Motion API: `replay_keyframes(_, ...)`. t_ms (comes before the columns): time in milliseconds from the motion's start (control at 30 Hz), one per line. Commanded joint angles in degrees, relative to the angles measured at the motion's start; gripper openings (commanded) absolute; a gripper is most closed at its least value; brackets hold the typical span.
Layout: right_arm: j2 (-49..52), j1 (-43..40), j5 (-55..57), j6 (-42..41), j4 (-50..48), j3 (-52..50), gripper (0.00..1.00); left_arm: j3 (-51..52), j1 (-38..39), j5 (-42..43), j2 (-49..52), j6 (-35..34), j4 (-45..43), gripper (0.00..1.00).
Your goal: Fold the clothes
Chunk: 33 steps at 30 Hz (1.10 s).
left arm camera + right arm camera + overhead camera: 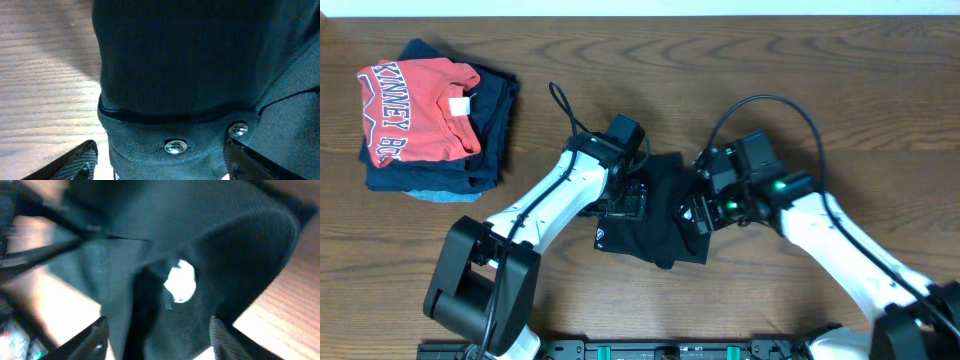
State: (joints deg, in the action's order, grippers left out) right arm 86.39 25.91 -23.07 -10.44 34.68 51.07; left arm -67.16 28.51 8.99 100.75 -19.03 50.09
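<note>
Nearest my overhead camera were the two arms, reaching in from the lower corners toward the centre of the frame. Between them lay the clothes (658, 235), one black garment bunched into a compact heap on the worktop (840, 70), just below centre. Its longer run went roughly from top to bottom of the frame, though the crumpling made that hard to judge. The left hand (633, 200) sat on the heap's left edge and the right hand (698, 215) on its right edge, so neither was nearer. A tiny white logo (601, 238) showed at the heap's lower-left corner. A stack topped by a red T-shirt (415, 105) sat well apart at the upper left.

From the left wrist, the fingers (80, 162) stood wide apart at the lower corners, released. Dark mesh-textured cloth filled the frame beyond them, with a rolled hem crossing the middle and bare wood at the left.

From the right wrist the picture was blurred. The fingers (97, 335) were likewise apart, released as far as I could judge, with loose black folds between them. A small white patch (180, 282), perhaps a label, showed at centre. I judged the heap needed spreading flat before any fold.
</note>
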Motion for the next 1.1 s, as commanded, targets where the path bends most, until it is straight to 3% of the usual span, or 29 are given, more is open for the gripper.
replay_keyframes(0, 4.42, 1.84, 12.02, -8.46, 0.04, -0.20, 0.61, 0.33, -0.11, -0.48, 0.11, 1.03, 0.22, 0.81)
replay_keyframes(133, 7.43, 0.85, 13.64, -10.58, 0.57, -0.20, 0.52, 0.33, -0.11, -0.48, 0.11, 1.03, 0.28, 0.81)
replay_keyframes(200, 7.85, 0.24, 13.62, -10.56, 0.39, -0.20, 0.30, 0.33, -0.11, -0.50, 0.11, 1.03, 0.26, 0.81)
replay_keyframes(267, 8.15, 0.11, 13.64, -10.54, -0.31, -0.20, 0.26, 0.33, -0.11, -0.50, 0.11, 1.01, 0.20, 0.81)
replay_keyframes(333, 8.24, 0.13, 13.64, -10.51, -0.81, -0.20, 0.36, 0.33, -0.11, -0.50, 0.11, 1.03, 0.17, 0.81)
replay_keyframes(400, 8.24, 0.13, 13.64, -10.54, -0.63, -0.20, 0.54, 0.33, -0.11, -0.50, 0.11, 1.03, 0.20, 0.81)
replay_keyframes(467, 8.24, 0.07, 13.68, -10.56, -0.39, -0.20, 0.59, 0.33, -0.11, -0.50, 0.11, 1.03, 0.20, 0.81)
replay_keyframes(500, 8.24, -0.04, 13.66, -10.56, -0.39, -0.20, 0.53, 0.33, -0.11, -0.50, 0.11, 1.03, 0.20, 0.81)
replay_keyframes(567, 8.02, -0.59, 12.37, -10.32, -0.35, -0.17, 0.29, 0.33, -0.11, -0.50, 0.09, 1.05, 0.28, 0.81)
replay_keyframes(633, 7.06, -1.11, 7.23, -5.75, -0.72, -0.15, 0.22, 0.22, -0.11, -0.48, 0.07, 1.07, 0.98, 0.80)
replay_keyframes(700, 4.76, -1.57, 0.46, -1.01, -0.85, 0.22, 0.16, -0.17, -0.17, -0.48, 0.07, 1.75, 2.49, 0.59)
replay_keyframes(800, -0.26, -1.90, -2.03, 0.11, -0.90, 0.72, 0.09, -1.38, -0.52, -0.48, -0.33, 2.80, 5.44, 0.38)
replay_keyframes(867, -4.07, -1.88, -2.03, -1.66, -1.57, 0.74, 0.02, -2.51, -0.92, -0.48, -0.83, 3.39, 7.61, 0.30)
replay_keyframes(967, -6.67, -1.53, -2.54, -3.48, -2.89, 0.74, 0.01, -3.32, -1.77, -0.48, -1.66, 3.39, 9.57, 0.32)
replay_keyframes(1067, -6.08, 0.04, -3.93, -4.15, -4.33, 0.61, 0.02, -3.30, -2.49, -0.46, -1.84, 3.39, 10.34, 0.60)
